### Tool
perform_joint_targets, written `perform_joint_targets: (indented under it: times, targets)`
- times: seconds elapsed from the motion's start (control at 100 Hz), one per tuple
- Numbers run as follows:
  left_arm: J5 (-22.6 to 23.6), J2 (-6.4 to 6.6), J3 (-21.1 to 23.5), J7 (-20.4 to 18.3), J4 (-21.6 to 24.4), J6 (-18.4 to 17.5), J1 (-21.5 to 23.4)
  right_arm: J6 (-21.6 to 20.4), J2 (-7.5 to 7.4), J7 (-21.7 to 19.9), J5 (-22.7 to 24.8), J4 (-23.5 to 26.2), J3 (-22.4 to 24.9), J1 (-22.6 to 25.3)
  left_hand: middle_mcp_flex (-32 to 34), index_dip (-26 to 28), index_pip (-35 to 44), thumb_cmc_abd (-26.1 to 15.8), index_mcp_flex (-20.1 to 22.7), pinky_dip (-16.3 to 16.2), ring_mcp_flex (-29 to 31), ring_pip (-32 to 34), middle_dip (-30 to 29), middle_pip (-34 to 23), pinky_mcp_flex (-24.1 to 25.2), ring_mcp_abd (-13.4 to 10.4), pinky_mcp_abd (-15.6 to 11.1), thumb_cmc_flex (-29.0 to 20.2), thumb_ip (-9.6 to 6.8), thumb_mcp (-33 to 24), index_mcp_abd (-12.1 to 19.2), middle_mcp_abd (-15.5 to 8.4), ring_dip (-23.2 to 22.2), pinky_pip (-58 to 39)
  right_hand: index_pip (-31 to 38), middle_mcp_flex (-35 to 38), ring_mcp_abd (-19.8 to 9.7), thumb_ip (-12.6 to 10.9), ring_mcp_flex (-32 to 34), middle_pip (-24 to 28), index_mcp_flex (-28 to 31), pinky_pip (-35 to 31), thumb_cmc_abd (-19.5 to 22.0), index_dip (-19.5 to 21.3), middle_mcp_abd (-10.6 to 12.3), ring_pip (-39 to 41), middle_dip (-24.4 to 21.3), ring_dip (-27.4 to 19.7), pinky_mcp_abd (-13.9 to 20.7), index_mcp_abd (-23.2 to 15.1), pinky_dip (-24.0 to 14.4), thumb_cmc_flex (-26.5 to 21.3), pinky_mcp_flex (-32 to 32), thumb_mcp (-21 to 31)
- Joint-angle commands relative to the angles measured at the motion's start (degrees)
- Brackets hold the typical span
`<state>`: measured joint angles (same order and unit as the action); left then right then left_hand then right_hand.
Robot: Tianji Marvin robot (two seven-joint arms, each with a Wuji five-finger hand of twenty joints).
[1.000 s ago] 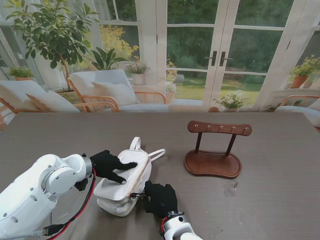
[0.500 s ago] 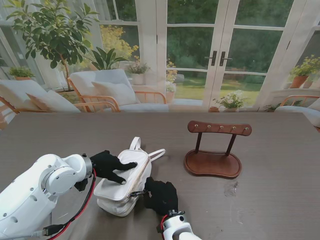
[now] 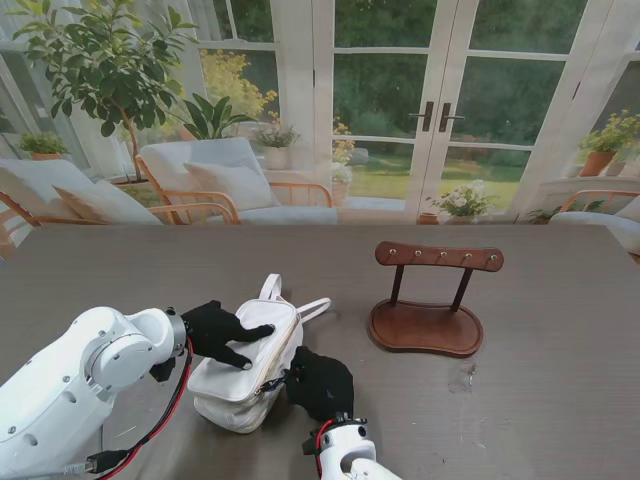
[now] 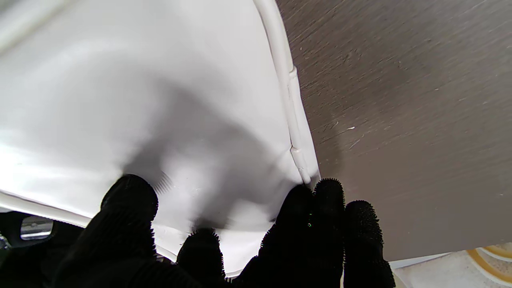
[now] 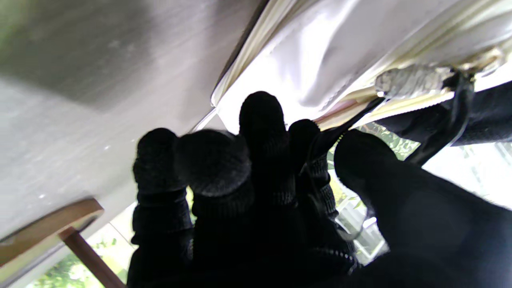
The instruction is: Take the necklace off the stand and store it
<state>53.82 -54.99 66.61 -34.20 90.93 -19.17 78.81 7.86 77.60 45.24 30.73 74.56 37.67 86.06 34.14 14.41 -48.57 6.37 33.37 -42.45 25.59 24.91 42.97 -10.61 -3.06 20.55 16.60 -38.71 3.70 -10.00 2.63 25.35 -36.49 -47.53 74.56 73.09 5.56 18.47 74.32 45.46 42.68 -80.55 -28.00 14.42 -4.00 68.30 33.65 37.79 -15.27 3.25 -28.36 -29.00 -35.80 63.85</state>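
Slid a little up the bag's open edge in the last second, farther from me and tighter against the white bag (image 3: 240,375): so much for the right hand (image 3: 318,385). Otherwise no change; left hand (image 3: 222,332) exactly where it was.

Reads as a zip being drawn closed, so probably the last step of storing.

Right hand: thumb and forefinger pinched narrow on a dark tab leading to the metal zip pull (image 5: 412,80), just beyond the fingertips (image 5: 262,112); other fingers curled close together. Zip track running on ahead of the fingers.

Left hand: holding nothing, fingers (image 4: 130,200) spread and laid flat on the bag's top face, pinning it down; bag's piped edge right at the tips of the outer fingers, bare table (image 4: 420,100) beyond.

Necklace: nowhere in sight. Nothing hanging from the pegs of the wooden stand (image 3: 428,300), well off to the right of the right hand's fingers. Most likely already inside the bag, under the left hand's fingers, though cannot tell from these views.

Bag itself: soft, smooth, glossy white, slightly slumped, with loop straps at the end farthest from both sets of fingers.
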Motion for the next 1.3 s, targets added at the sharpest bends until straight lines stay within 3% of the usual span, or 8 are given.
perform_joint_targets:
  times: [0.0, 0.28, 0.32, 0.45, 0.48, 0.69, 0.73, 1.29]
  targets:
    - [1.4, 0.84, -2.0, -3.8, -4.1, -0.6, 2.6, 0.2, 0.70, -1.5, -1.1, 1.4, 0.4, 0.7, 8.1, 8.3, 65.1, 5.4, 19.9, 0.1, 2.1, 1.4, 2.9, -10.9, 0.8, -0.8, -1.2, -0.9, -1.17, -2.3, -9.2, -10.4, -0.7, 0.5, 1.8, 3.8, -2.1, 1.6, 1.1, 0.1, 1.3, -3.6, -1.8, 1.0, 0.3, 2.1, 1.1, 0.9, -1.1, -0.7, 0.7, 1.8, -20.9, 7.1]
    - [3.0, 1.06, -3.5, -4.3, -4.4, -1.8, 1.6, 1.8, 0.96, -4.2, -4.1, 3.3, 1.1, 0.1, 7.9, 8.2, 64.7, 8.7, 19.3, 0.2, 2.1, 1.3, 2.8, -11.1, 0.8, -1.2, -1.2, 0.3, -1.11, -3.6, -10.3, -11.0, -0.6, 0.5, 1.7, 4.5, -1.6, 1.6, 1.0, -0.7, 1.8, -3.8, -2.0, 1.7, -0.2, 3.0, 1.5, 1.1, -1.7, -0.4, 0.8, 1.5, -21.3, 7.1]
    - [3.3, 1.09, -3.8, -4.3, -4.5, -2.0, 1.5, 2.1, 0.99, -4.6, -4.4, 3.5, 1.2, -0.1, 7.8, 8.3, 64.7, 10.6, 19.1, 0.3, 2.2, 1.2, 2.6, -11.3, 0.8, -1.2, -1.2, 3.4, -0.52, -9.8, -10.5, -11.0, -0.4, 0.4, 1.6, 4.4, -1.4, 1.6, 0.9, -0.8, 1.8, -3.7, -1.9, 1.7, -0.3, 3.0, 1.6, 1.1, -1.8, -0.4, 0.8, 1.4, -21.1, 7.0]
    - [4.6, 1.16, -4.3, -4.2, -4.5, -2.6, 1.3, 3.4, 1.15, -6.0, -5.6, 3.9, 1.2, -0.9, 7.7, 8.1, 64.1, 13.0, 18.2, 0.3, 2.2, 1.2, 2.6, -11.3, 0.8, -1.4, -1.2, 3.9, -0.16, -11.1, -11.7, -11.2, -0.4, 0.5, 1.3, 4.1, -1.2, 1.5, 0.9, -0.9, 1.6, -3.6, -1.7, 1.8, -0.5, 2.7, 1.8, 0.9, -2.1, -0.3, 0.8, 1.1, -20.8, 6.6]
    - [4.8, 1.18, -4.4, -4.3, -4.5, -2.8, 1.2, 3.7, 1.25, -6.3, -6.1, 4.0, 1.2, -1.0, 7.7, 8.0, 63.9, 14.4, 18.1, 0.4, 2.3, 1.0, 2.6, -11.5, 0.8, -1.4, -1.2, 6.1, 0.51, -15.8, -11.8, -11.3, -0.3, 0.6, 1.0, 4.0, -1.1, 1.4, 0.9, -1.1, 1.5, -3.6, -1.6, 2.0, -0.6, 2.5, 1.9, 0.8, -2.3, -0.2, 0.8, 0.8, -20.5, 6.3]
    - [5.8, 1.30, -5.2, -4.4, -4.6, -3.5, 0.8, 5.3, 1.97, -7.0, -9.0, 4.1, 1.8, -1.8, 7.6, 8.0, 63.7, 17.3, 17.5, 0.3, 2.4, 1.0, 2.5, -11.5, 0.8, -1.7, -1.2, 6.3, 1.01, -18.0, -12.2, -11.7, -0.3, 0.6, 0.8, 3.8, -0.7, 1.4, 0.9, -1.3, 1.5, -3.7, -1.4, 2.2, -0.9, 2.3, 2.2, 0.6, -2.5, -0.1, 0.8, 0.5, -20.1, 5.9]
    - [5.9, 1.35, -5.5, -4.6, -4.7, -3.6, 0.6, 5.5, 2.10, -7.0, -9.4, 4.1, 1.9, -1.9, 7.5, 8.0, 63.6, 18.2, 17.4, 0.3, 2.5, 0.9, 2.5, -11.7, 0.8, -1.8, -1.2, 7.6, 1.61, -20.9, -12.2, -11.7, -0.3, 0.6, 0.7, 3.7, -0.6, 1.4, 0.9, -1.3, 1.4, -3.7, -1.4, 2.2, -1.0, 2.3, 2.2, 0.6, -2.5, -0.1, 0.7, 0.4, -20.1, 5.9]
    - [7.6, 1.73, -5.9, -6.5, -3.9, -5.1, 0.9, 10.2, 3.90, -7.1, -12.7, 2.7, 2.4, -5.4, 7.0, 7.7, 62.9, 21.2, 16.0, 1.0, 2.1, 0.2, 2.1, -11.4, 1.0, -2.6, -1.7, 8.4, 2.27, -24.0, -12.0, -12.2, 0.1, 1.6, 0.2, 2.8, -0.3, 1.4, 0.8, -1.5, 1.2, -3.8, -0.8, 2.7, -1.7, 2.1, 2.6, 0.4, -2.9, 0.2, 0.8, -0.4, -19.7, 4.8]
